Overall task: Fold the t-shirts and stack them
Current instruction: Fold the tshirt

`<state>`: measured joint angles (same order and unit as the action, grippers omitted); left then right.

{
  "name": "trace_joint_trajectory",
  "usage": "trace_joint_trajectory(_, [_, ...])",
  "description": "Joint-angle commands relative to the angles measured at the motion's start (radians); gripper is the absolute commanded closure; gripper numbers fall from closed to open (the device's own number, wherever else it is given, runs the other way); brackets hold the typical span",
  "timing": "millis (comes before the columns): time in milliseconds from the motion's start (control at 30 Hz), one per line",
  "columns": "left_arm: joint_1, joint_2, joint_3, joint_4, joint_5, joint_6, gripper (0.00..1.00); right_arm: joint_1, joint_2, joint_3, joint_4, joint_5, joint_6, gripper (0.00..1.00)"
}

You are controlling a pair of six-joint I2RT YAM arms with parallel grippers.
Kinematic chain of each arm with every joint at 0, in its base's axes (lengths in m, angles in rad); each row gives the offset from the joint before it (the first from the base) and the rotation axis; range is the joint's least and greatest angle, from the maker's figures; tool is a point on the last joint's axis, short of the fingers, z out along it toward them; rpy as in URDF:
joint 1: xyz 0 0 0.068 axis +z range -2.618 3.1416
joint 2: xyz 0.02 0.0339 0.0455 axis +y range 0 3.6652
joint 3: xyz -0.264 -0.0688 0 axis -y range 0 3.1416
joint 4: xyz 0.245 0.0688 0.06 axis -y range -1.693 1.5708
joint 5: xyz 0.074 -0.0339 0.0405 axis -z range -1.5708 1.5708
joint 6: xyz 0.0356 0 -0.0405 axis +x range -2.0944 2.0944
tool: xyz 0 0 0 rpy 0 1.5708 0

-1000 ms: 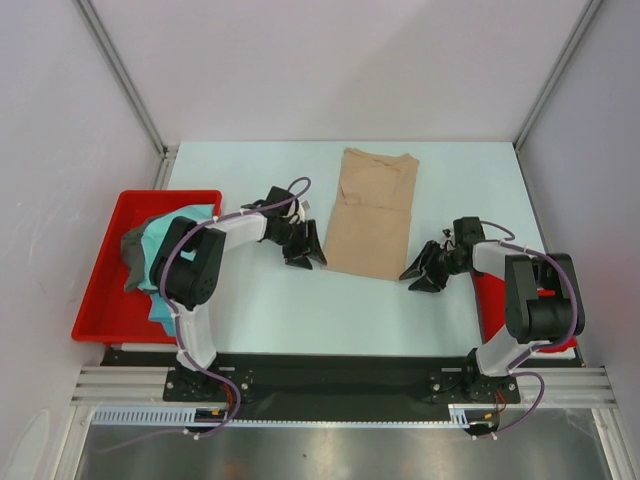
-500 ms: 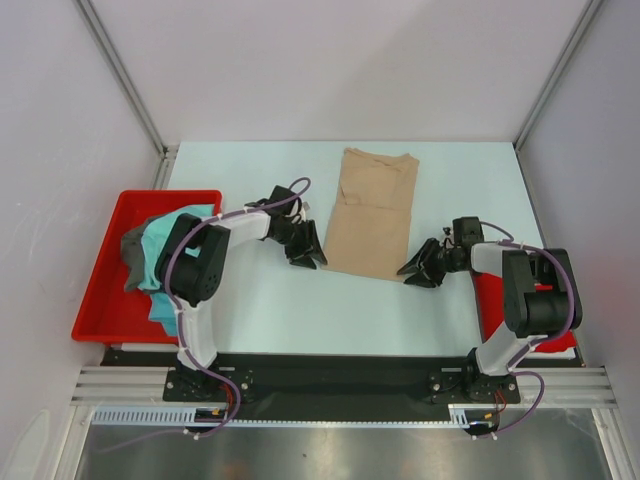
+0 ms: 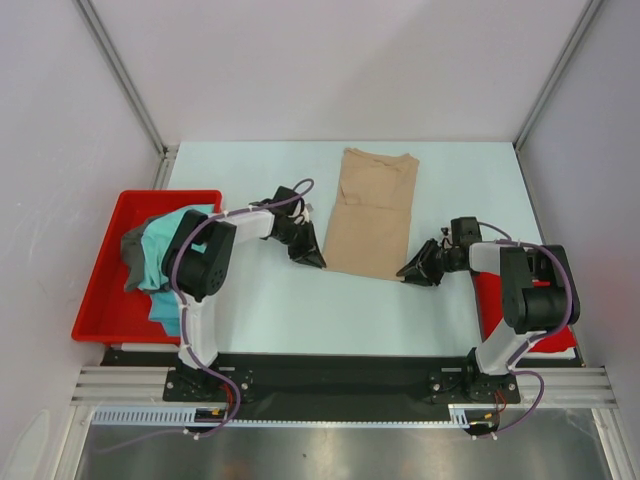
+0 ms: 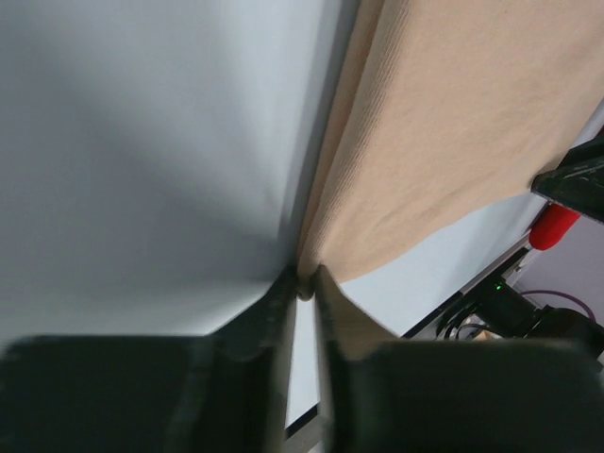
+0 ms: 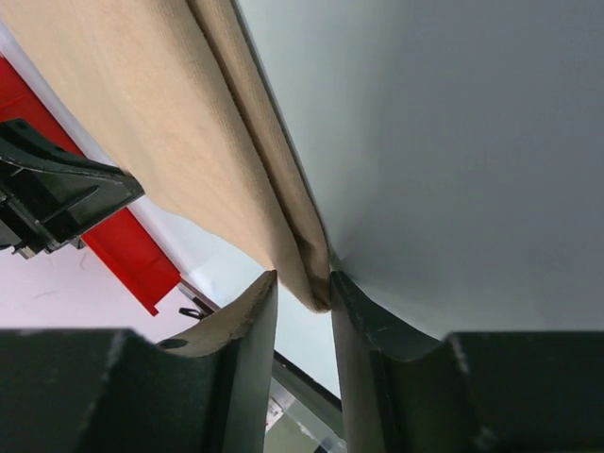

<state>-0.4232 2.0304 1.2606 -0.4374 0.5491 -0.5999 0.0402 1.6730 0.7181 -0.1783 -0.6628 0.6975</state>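
- Now the tan t-shirt (image 3: 372,213) is lying flat as a long, narrow panel in the middle of the worktop (image 3: 240,180), with its collar end pointing away from the arms.
- The left tool (image 3: 310,257) is resting at the shirt's near left corner. In the left wrist view its fingers are standing narrow and pinching that corner.
- The right tool (image 3: 412,272) is closing around the near right corner, and the doubled hem is filling the slim gap between its fingers.
- A teal t-shirt (image 3: 168,240) and a dark grey t-shirt (image 3: 131,250) are lying heaped in the red tray (image 3: 100,305) at the left edge.
- The cloth is looking light, soft and limp, so it will likely sag between the two holds. The hem corners seem the sensible places to grip, though the stacked layers could slide apart if only the top one is caught.
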Motion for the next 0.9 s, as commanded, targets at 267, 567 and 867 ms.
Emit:
trace_joint_trajectory(267, [-0.075, 0.018, -0.093, 0.008, -0.152, 0.071, 1.00, 0.004, 0.028, 0.040, -0.096, 0.123, -0.094, 1.00])
trace_joint_trajectory(567, [-0.175, -0.160, -0.337, 0.098, -0.150, -0.009, 1.00, 0.010, -0.070, 0.017, -0.288, 0.170, -0.216, 1.00])
trace_joint_trajectory(867, [-0.273, -0.357, -0.515, 0.131, -0.144, -0.110, 1.00, 0.073, -0.255, -0.023, -0.438, 0.265, -0.222, 1.00])
